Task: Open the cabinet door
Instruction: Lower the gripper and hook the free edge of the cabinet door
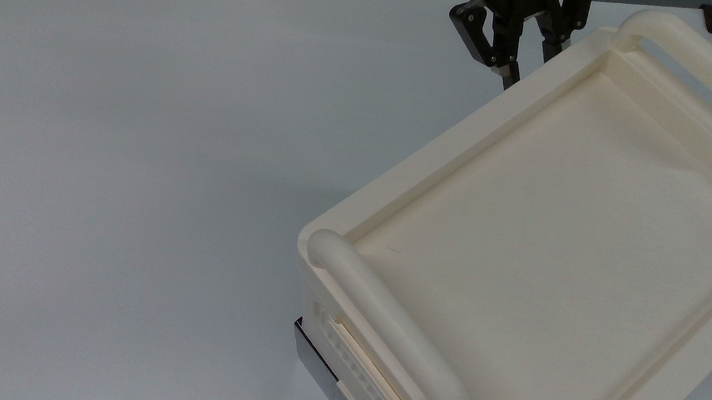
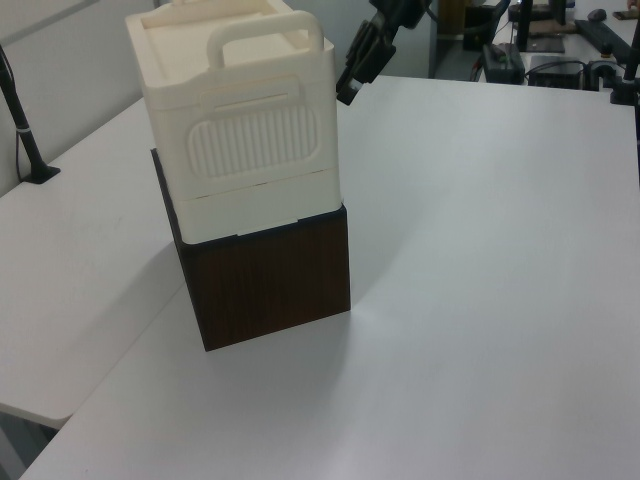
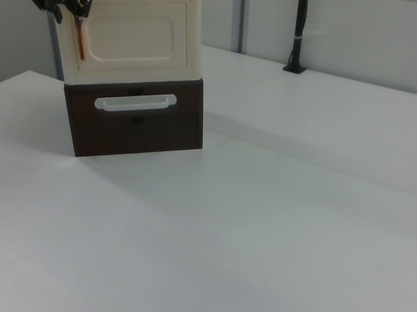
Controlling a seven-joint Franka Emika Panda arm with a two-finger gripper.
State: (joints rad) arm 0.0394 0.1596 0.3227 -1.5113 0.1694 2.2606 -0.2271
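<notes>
The cabinet (image 3: 129, 122) is a dark wood base with a cream upper part. Its door (image 3: 137, 34) is a flat cream panel facing the right view, shut flush, with a thin copper-brown bar handle (image 3: 81, 38) at its left edge. My black gripper (image 3: 68, 6) hangs at the top end of that handle, at the cabinet's upper corner; whether it touches I cannot tell. In the top view the gripper (image 1: 529, 63) is open beside the recessed top's far rim, one fingertip hidden behind the rim. The left view has the gripper (image 2: 352, 82) just right of the cream upper part.
The dark base has a drawer with a cream bar handle (image 3: 135, 103). Two thick rounded handles (image 1: 389, 330) arch over the recessed top (image 1: 562, 233). A black pole (image 3: 299, 26) stands on the desk behind. The white table (image 1: 139, 140) stretches wide to the top view's left.
</notes>
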